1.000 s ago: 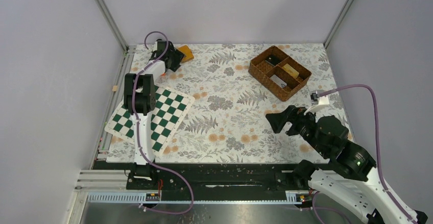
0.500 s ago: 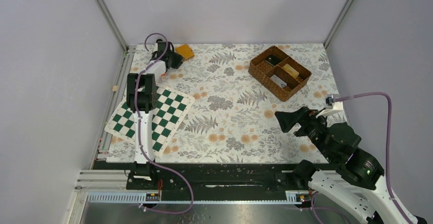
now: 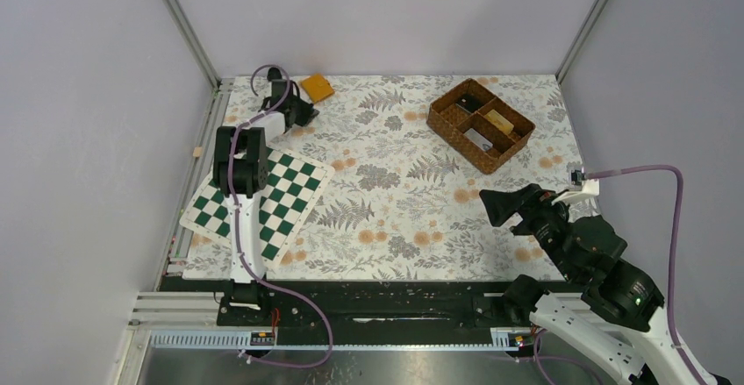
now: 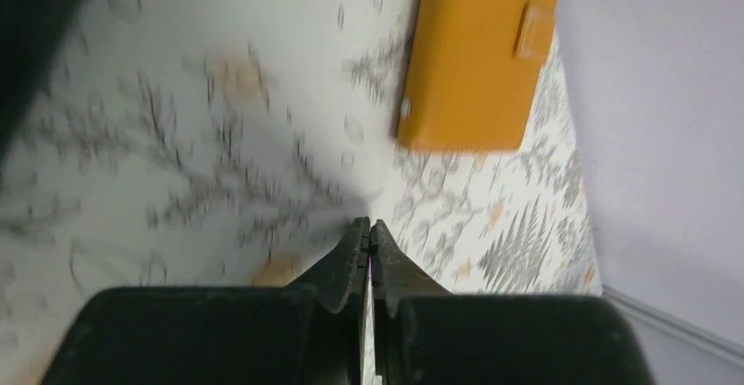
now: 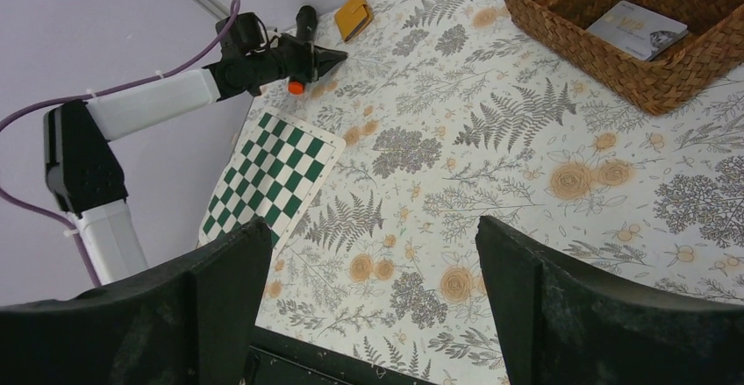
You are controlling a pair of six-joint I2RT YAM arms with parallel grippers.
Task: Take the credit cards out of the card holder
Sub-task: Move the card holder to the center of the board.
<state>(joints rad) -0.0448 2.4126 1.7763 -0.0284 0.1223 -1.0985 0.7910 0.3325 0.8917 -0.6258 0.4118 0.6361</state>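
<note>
Top view, card holder [image 3: 317, 87]: orange-tan and folded shut, flat on the floral worktop [image 3: 395, 183] at about 11 o'clock, near the far-left corner.
Top view, left tool [image 3: 307, 111]: just short of the card holder, which lies at its 12 to 1 o'clock, apart from it.
Top view, right tool [image 3: 496, 205]: at about 4 o'clock on the worktop, well apart from the card holder.
Top view, basket [image 3: 456, 135]: brown wicker with compartments, at 1 o'clock. Its contents are too small to name.
Top view, checkered mat [image 3: 263, 201]: green and white, at 9 o'clock, under the left arm.
Left wrist view, left tool [image 4: 369, 225]: clenched, fingers pressed together with nothing between them, above the worktop.
Left wrist view, card holder [image 4: 478, 52]: at 1 o'clock from the fingertips, with a clear strip of worktop between. Its tab is on top.
Right wrist view, right tool [image 5: 373, 227]: released, fingers spread wide and empty.
Right wrist view, card holder [image 5: 354, 17]: at 12 o'clock, just beyond the left tool [image 5: 338, 53].
Right wrist view, basket [image 5: 614, 60]: at 2 o'clock, with a pale printed card [image 5: 636, 30] flat in one compartment.
Right wrist view, checkered mat [image 5: 272, 174]: at 10 o'clock.
</note>
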